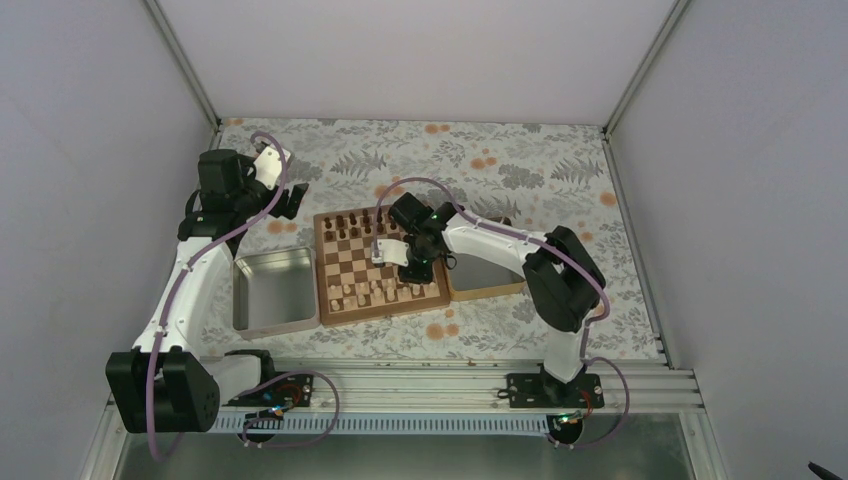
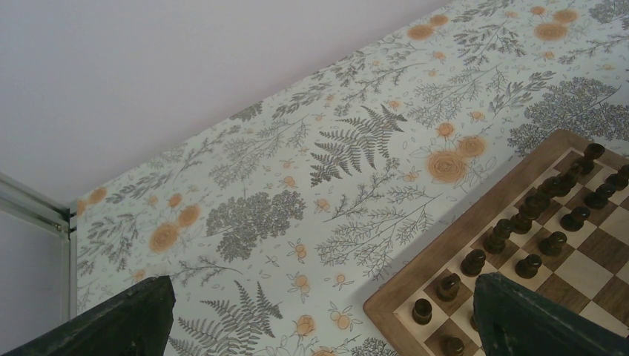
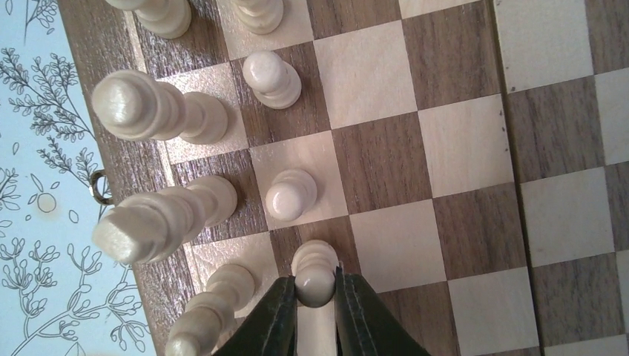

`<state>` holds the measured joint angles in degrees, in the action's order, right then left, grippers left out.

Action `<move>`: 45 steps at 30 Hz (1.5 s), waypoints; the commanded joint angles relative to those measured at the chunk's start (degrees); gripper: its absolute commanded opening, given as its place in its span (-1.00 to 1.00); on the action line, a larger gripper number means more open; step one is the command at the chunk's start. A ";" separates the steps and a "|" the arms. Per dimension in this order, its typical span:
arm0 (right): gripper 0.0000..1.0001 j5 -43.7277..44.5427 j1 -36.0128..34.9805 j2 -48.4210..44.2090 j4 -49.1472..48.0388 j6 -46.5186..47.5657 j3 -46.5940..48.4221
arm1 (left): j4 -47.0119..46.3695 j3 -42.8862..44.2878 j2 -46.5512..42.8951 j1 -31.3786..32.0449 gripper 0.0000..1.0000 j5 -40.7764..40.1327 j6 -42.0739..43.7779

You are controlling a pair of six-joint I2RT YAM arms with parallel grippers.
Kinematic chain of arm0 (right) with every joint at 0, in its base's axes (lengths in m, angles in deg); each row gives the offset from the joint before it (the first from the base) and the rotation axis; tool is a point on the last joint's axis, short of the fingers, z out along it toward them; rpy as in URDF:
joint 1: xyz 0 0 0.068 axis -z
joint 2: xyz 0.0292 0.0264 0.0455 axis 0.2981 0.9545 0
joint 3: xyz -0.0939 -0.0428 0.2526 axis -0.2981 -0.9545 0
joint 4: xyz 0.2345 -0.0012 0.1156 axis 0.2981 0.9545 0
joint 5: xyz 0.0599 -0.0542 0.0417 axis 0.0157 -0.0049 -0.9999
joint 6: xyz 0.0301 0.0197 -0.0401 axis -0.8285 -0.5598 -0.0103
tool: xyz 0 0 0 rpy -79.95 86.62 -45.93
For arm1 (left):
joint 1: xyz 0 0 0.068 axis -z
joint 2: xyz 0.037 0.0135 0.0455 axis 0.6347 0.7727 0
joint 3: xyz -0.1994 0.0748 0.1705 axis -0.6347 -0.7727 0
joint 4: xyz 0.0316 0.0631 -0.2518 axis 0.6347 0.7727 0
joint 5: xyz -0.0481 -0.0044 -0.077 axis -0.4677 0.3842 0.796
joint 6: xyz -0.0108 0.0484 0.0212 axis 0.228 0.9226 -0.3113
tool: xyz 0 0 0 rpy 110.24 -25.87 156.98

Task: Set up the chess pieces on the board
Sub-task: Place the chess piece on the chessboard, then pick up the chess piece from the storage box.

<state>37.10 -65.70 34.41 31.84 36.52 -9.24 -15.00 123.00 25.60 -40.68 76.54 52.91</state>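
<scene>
The wooden chessboard (image 1: pixel 380 262) lies mid-table, dark pieces (image 1: pixel 350 224) on its far rows, pale pieces (image 1: pixel 365 293) on its near rows. My right gripper (image 3: pixel 315 285) is shut on the round head of a pale pawn (image 3: pixel 314 271), which stands on a dark square of the board (image 3: pixel 460 141) in the second row. Other pale pawns (image 3: pixel 291 195) and taller pale pieces (image 3: pixel 159 219) stand beside it. In the top view the right gripper (image 1: pixel 415 265) is over the board's right side. My left gripper (image 2: pixel 319 326) is open and empty above the cloth by the board's far left corner (image 2: pixel 404 297).
A shiny metal tray (image 1: pixel 272 290) sits left of the board. A wooden-rimmed tray (image 1: pixel 485 275) sits right of it, under the right arm. The floral cloth (image 1: pixel 520 165) covers the table; grey walls enclose it. Dark pieces (image 2: pixel 549 215) line the board edge in the left wrist view.
</scene>
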 commanded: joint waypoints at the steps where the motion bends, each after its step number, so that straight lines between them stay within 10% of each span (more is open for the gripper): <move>1: -0.64 0.12 -0.41 0.92 -0.76 -0.43 0.66 | -0.34 -0.62 -0.85 -0.30 1.00 1.03 0.46; 22: -0.46 2.58 3.94 -8.50 0.51 -0.39 0.61 | -0.14 -0.43 -0.47 -0.25 1.00 1.05 0.46; 45: -0.32 13.98 29.21 -5.28 -5.60 0.50 -7.80 | -0.18 -0.48 -0.81 -0.31 1.00 1.20 0.37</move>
<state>49.12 -37.75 27.06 29.17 36.76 -15.58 -15.00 123.00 25.60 -40.68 76.56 52.93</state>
